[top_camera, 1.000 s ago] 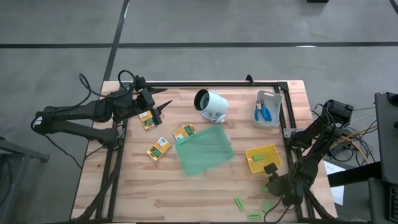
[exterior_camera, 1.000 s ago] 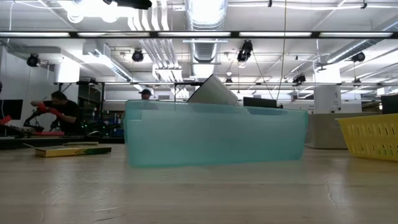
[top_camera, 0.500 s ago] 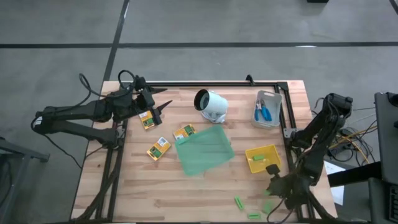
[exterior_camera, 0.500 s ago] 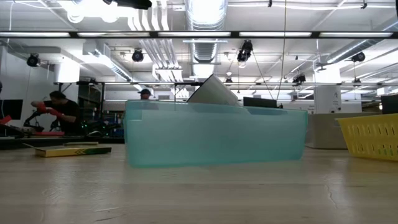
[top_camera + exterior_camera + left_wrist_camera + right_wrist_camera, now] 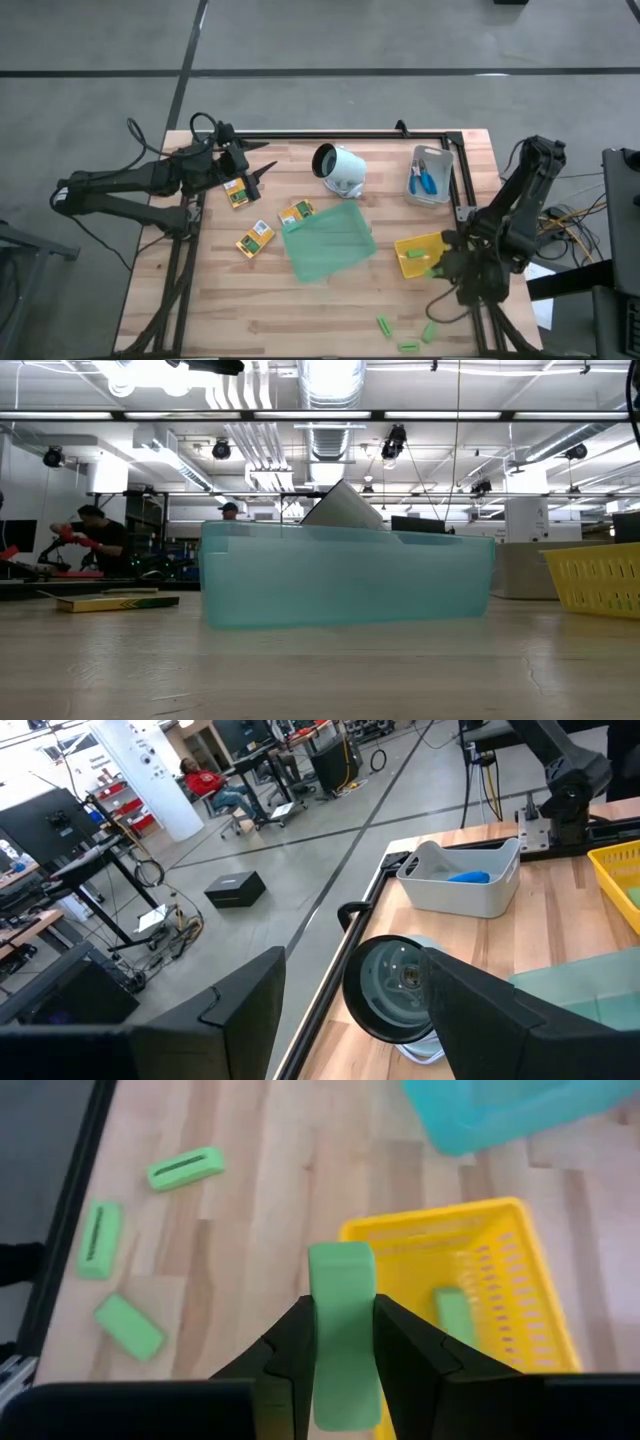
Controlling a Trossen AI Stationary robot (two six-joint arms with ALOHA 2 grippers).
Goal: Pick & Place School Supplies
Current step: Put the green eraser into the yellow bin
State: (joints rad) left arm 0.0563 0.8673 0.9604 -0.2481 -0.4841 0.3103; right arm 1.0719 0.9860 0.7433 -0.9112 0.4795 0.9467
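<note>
A pale butcher-block wooden table (image 5: 300, 310) stands on a grey concrete floor; the low view looks across it into a workshop with ceiling ducts and lights, where a person in dark clothes works at the far left.

The right gripper (image 5: 343, 1342) hangs over the near edge of the shallow yellow mesh tray (image 5: 425, 245), its two dark fingers clamped on a light-green rectangular block (image 5: 343, 1330) held upright — one more green block (image 5: 455, 1315) already lies inside the tray. Three loose green blocks (image 5: 186, 1168) lie on the bare wood near the table's front edge, apart from the gripper.

The left gripper (image 5: 262, 174) waits above the table's back-left part, jaws parted and empty, just beside a yellow-and-green printed packet (image 5: 236, 192); two more packets (image 5: 255, 239) lie near the flat translucent green tray (image 5: 328, 240).
</note>
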